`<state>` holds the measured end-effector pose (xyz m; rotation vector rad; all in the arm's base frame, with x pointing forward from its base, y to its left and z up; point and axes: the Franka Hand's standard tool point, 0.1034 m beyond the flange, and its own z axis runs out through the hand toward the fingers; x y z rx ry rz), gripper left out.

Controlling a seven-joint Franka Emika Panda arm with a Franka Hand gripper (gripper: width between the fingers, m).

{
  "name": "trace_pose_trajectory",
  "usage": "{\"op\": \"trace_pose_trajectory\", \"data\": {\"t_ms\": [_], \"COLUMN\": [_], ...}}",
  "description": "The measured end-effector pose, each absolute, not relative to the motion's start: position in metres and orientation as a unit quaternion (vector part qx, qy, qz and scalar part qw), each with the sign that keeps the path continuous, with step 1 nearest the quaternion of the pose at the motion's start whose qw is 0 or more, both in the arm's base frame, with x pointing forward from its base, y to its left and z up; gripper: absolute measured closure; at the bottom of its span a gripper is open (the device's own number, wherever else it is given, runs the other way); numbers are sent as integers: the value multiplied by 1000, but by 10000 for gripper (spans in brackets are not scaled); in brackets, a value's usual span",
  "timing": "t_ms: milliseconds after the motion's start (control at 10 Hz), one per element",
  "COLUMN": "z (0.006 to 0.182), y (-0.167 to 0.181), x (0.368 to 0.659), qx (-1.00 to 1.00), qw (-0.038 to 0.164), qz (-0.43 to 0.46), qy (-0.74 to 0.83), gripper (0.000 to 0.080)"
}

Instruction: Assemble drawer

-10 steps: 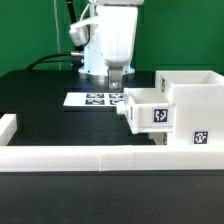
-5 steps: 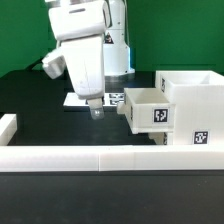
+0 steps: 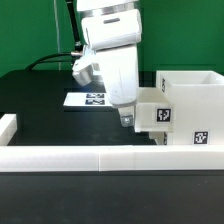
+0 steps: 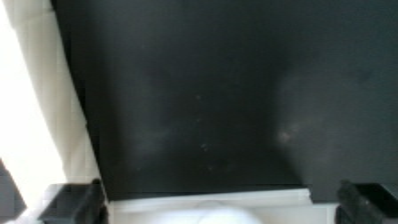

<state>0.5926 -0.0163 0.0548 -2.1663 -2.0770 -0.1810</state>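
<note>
From the exterior view, the jaws (image 3: pixel 125 118) hang at the front face of a tray (image 3: pixel 153 114) that sits partly pushed into the casing (image 3: pixel 190 105) at about 3 o'clock on the bench (image 3: pixel 45 115). The tray lies toward 3 o'clock from the jaws, its sliding axis running 9 to 3 into the casing, so I judge the coming move a push along that line. The arm body covers all but a tip of the fingers; their spread cannot be told here. The marker board (image 3: pixel 88 99) lies behind, toward 11 o'clock, and the low white wall (image 3: pixel 60 156) runs along the bench's near edge.

The wrist view adds what the other hides: two dark fingertips (image 4: pixel 71 203) stand wide apart, with a pale rounded shape, perhaps the tray's knob (image 4: pixel 210 211), between them, ungripped. The casing is not seen here.
</note>
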Motion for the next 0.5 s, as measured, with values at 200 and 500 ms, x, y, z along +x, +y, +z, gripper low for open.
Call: {"op": "trace_pose_trajectory", "data": {"t_ms": [200,500], "z": [54,53], "y": [-18,-7], "x": [592,593], "qx": [-720,-719], "qw": [68,73], "qz": [-60,-59], "qy": [-688,-689], "gripper": [151,151]}}
